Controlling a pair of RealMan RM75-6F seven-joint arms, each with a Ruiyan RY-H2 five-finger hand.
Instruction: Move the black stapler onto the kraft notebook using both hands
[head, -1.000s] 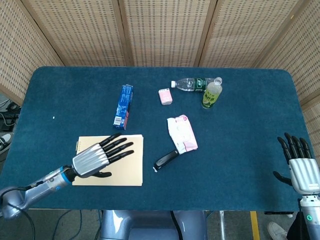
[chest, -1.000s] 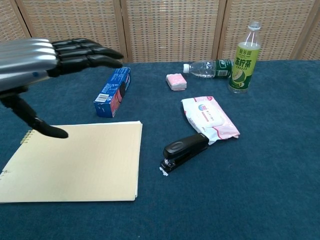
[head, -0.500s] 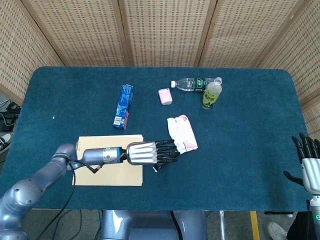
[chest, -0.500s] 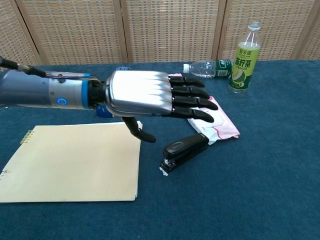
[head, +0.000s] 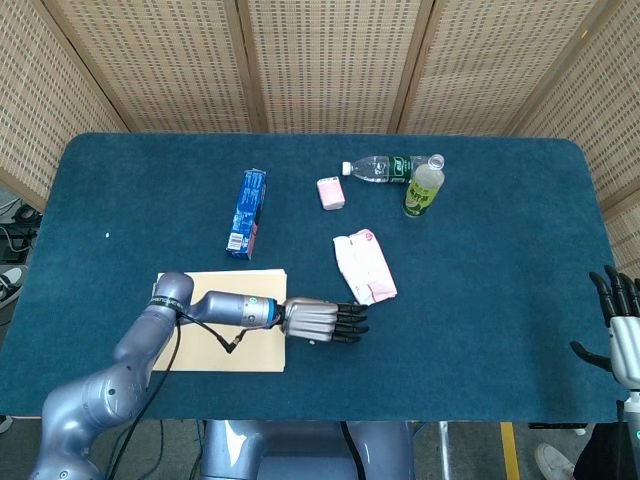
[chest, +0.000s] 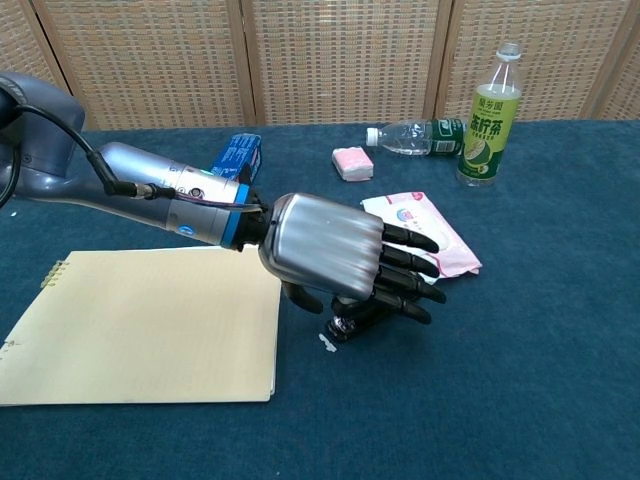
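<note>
Left hand (chest: 340, 262): low over the small black metal stapler (chest: 352, 322), palm down, fingers fanned fwd and apart. Thumb drops beside the stapler's near end; can't tell if it touches. No grip evident.
Right hand (head: 622, 335): at the worktop's far right edge, fingers up and spread, holding nothing, well apart from everything.
Stapler: mostly hidden under the left hand, only its front end shows in chest view; lies on the blue felt worktop (head: 500, 250), just right of the tan kraft spiral notebook (chest: 140, 325), not on it yet.
Risk 1: fingers close partly on the pink-white soft wipes pack (chest: 415, 225), which sits just beside the stapler, so the pack drags along.
Risk 2: a one-sided pinch could tip or spin the stapler, or pop it open.
Risk 3: task wants both hands; right is far off, so handover needs a long reach.
Containers: clear plastic bottle lying flat (head: 378, 169), looks near empty, prob. Upright green-label tea bottle (chest: 491, 115), pale liquid inside.
</note>
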